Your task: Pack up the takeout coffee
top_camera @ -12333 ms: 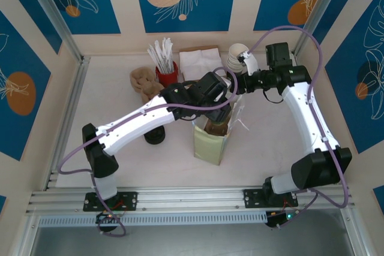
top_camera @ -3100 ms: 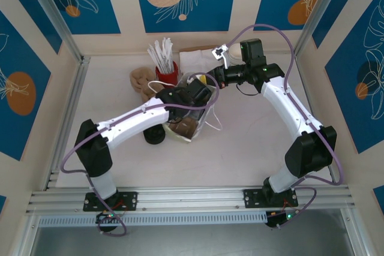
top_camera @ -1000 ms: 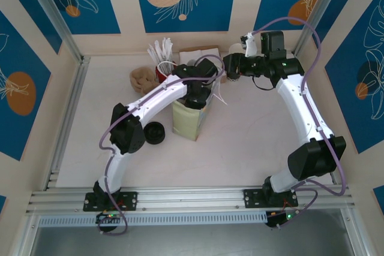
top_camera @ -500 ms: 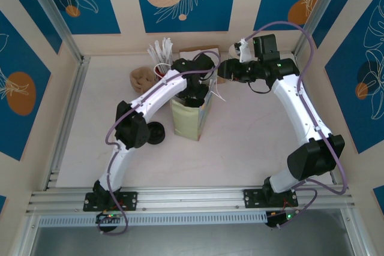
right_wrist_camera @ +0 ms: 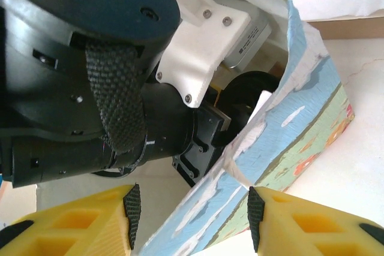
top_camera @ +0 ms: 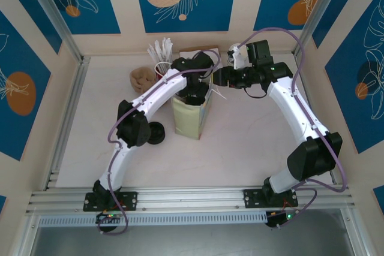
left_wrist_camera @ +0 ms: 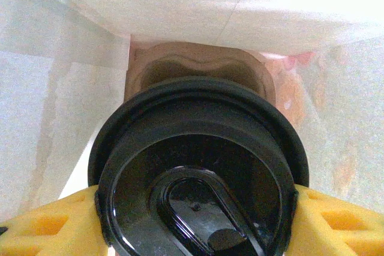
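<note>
Coffee (left_wrist_camera: 198, 148): glossy black lid, pinched by left gripper (left_wrist_camera: 195, 226) inside bag (right_wrist_camera: 288, 130); right gripper (right_wrist_camera: 189, 220) grip unclear.

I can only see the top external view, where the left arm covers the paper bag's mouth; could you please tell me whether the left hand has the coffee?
Observer: Yes. In the left wrist view the left hand has its yellow fingers against both sides of the black lid of the takeout coffee.
Operator: Thank you. Is the cup inside the bag?
Observer: The pale walls of the paper bag rise around the lid.
Operator: And what is the right hand doing?
Observer: In the right wrist view the right hand has the bag's printed wall between its fingers; whether they pinch it, I cannot tell.
</note>
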